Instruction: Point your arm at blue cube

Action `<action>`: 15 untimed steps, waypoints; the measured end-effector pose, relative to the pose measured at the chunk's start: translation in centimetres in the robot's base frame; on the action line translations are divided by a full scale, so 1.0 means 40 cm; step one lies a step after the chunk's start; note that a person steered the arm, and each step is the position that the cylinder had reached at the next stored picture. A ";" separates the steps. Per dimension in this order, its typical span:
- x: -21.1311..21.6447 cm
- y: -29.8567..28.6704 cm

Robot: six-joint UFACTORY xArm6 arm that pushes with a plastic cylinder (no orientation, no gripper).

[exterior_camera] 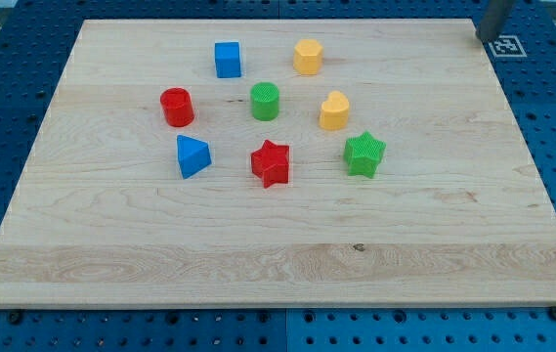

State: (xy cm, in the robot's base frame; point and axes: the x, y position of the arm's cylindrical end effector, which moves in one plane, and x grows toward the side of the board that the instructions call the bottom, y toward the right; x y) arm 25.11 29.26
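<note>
The blue cube (227, 60) sits near the view's top, left of centre, on the wooden board (278, 254). My tip (485, 37) shows as a dark grey rod end at the view's top right corner, at the board's far right edge. It is far to the right of the blue cube and touches no block.
A yellow hexagonal block (307, 57) lies right of the cube. Below are a red cylinder (176, 107), a green cylinder (265, 101), a yellow heart-like block (334, 110), a blue triangular block (192, 155), a red star (271, 163) and a green star (364, 154). A black-and-white marker (505, 44) lies by my tip.
</note>
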 end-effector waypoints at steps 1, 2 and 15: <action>0.037 -0.014; 0.037 -0.020; 0.035 -0.837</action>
State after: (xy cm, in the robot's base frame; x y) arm 26.52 -4.22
